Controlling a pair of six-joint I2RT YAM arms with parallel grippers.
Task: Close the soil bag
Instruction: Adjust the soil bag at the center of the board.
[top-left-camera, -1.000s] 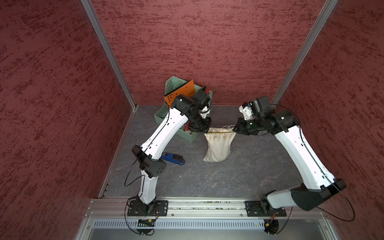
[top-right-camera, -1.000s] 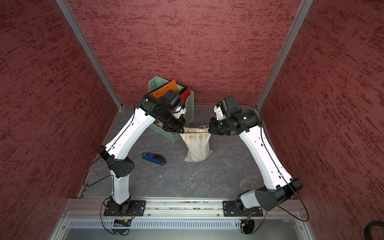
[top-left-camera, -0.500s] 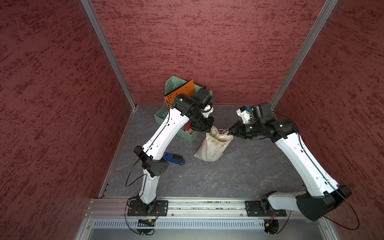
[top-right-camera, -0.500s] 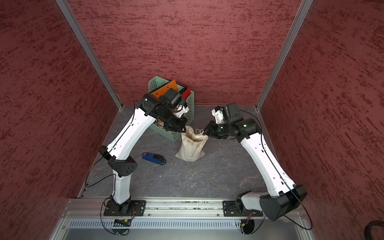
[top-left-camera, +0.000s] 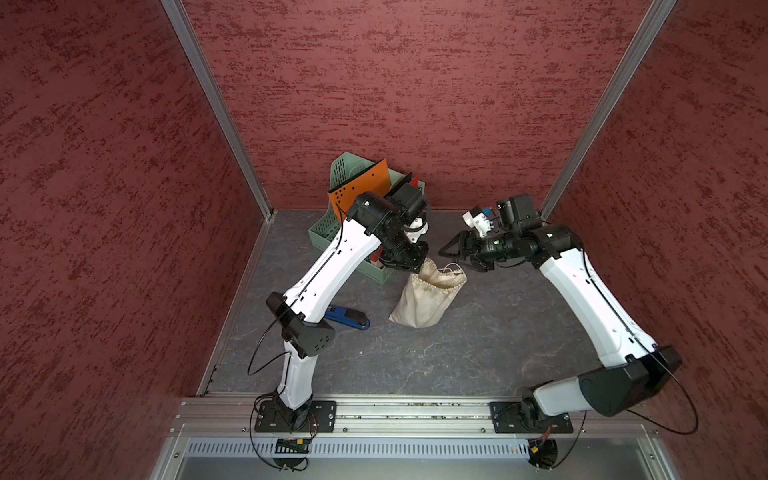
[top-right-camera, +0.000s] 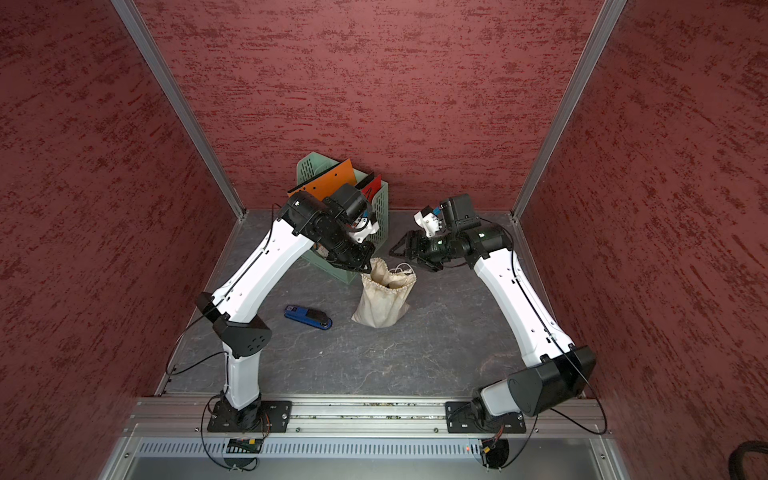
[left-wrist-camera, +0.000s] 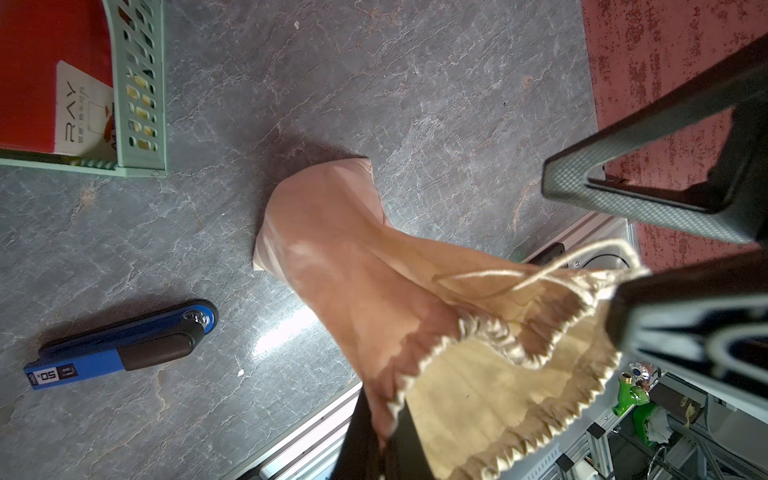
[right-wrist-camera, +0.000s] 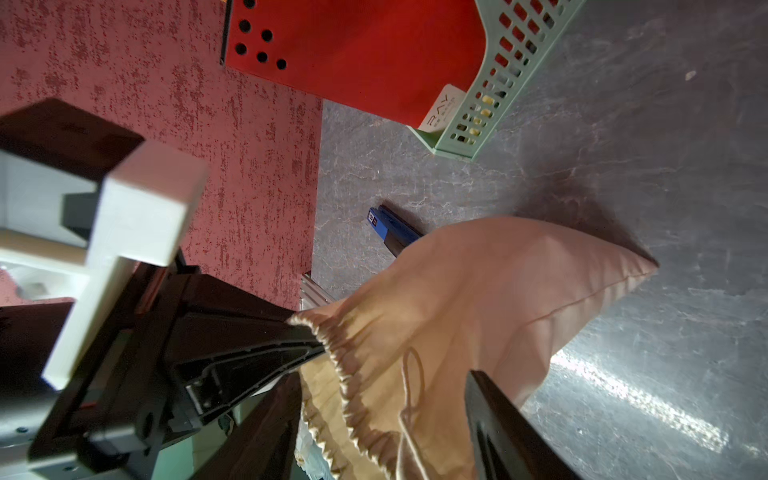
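Note:
The soil bag (top-left-camera: 428, 297) (top-right-camera: 384, 299), a cream cloth sack, stands slumped on the grey floor with its gathered neck part open. My left gripper (top-left-camera: 417, 266) (top-right-camera: 368, 266) is shut on the rim at the neck's left side; in the left wrist view its black fingers (left-wrist-camera: 384, 440) pinch the frilled edge of the soil bag (left-wrist-camera: 353, 270). My right gripper (top-left-camera: 456, 259) (top-right-camera: 409, 259) stands open at the neck's right side. In the right wrist view the right gripper (right-wrist-camera: 382, 436) straddles the rim of the soil bag (right-wrist-camera: 498, 291) and the thin cord (right-wrist-camera: 411, 382) without pressing them.
A green file basket (top-left-camera: 326, 232) (top-right-camera: 380, 208) with an orange folder (top-left-camera: 361, 185) and a red folder (right-wrist-camera: 374, 54) stands just behind the left gripper. A blue stapler (top-left-camera: 347, 318) (top-right-camera: 307, 317) lies left of the bag. Red walls close in three sides.
My right gripper moved in toward the bag, then opened and let go of the neck. The neck, stretched flat a second ago, has bunched up and the bag has slumped leftward.

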